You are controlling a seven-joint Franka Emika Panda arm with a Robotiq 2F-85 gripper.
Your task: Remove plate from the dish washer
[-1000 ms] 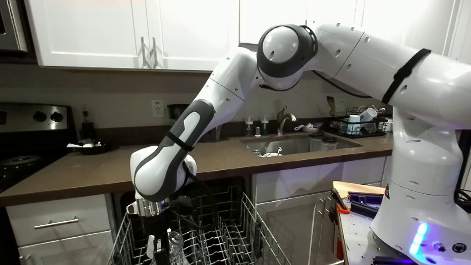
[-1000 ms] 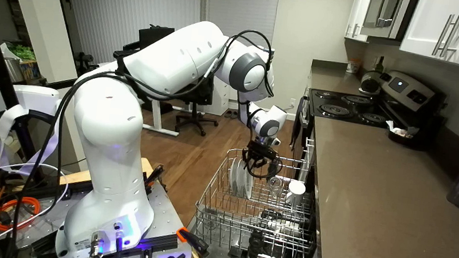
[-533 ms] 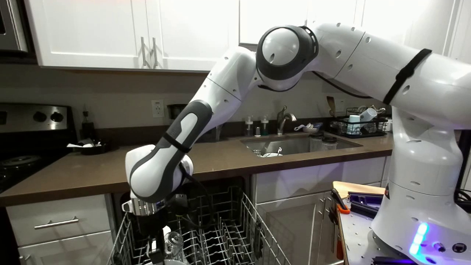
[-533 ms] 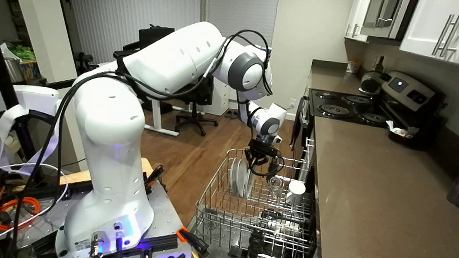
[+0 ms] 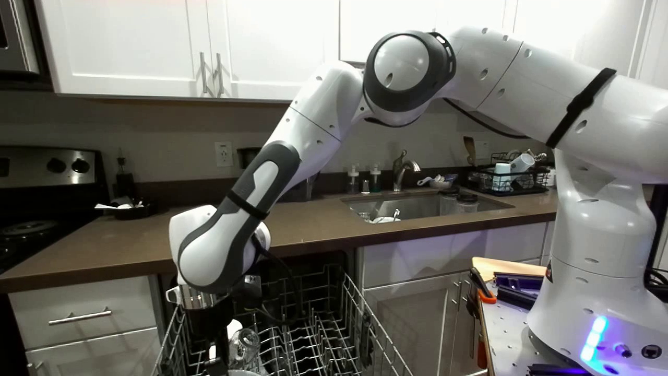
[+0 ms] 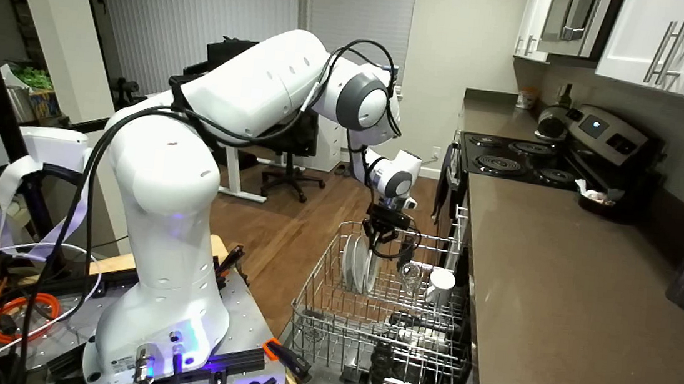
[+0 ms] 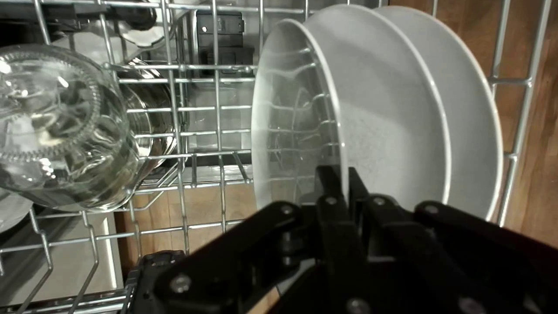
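Note:
In the wrist view several white plates stand on edge, side by side, in the wire rack. My gripper [image 7: 344,176] is shut on the upper rim of the nearest plate [image 7: 296,117], one black finger on either face. That plate leans, and its glossy face mirrors the rack. In an exterior view the gripper [image 6: 372,245] hangs over the plates [image 6: 360,266], its fingertips too small to make out. Elsewhere a plate's rim [image 5: 242,373] just shows by the fingers at the bottom edge. The dish washer [image 6: 324,381] stands open, its rack [image 5: 377,324] pulled out under the counter.
A glass jar [image 7: 61,131] stands in the rack beside the plates, with a white mug [image 6: 441,281] close by. Wire tines and the rack's side rail [image 7: 518,126] surround the plates. The brown counter [image 5: 313,230] overhangs the dish washer.
The hand has shifted a little farther from the robot's base. In an exterior view a plate's rim has come into sight by the fingers. The elbow has risen slightly.

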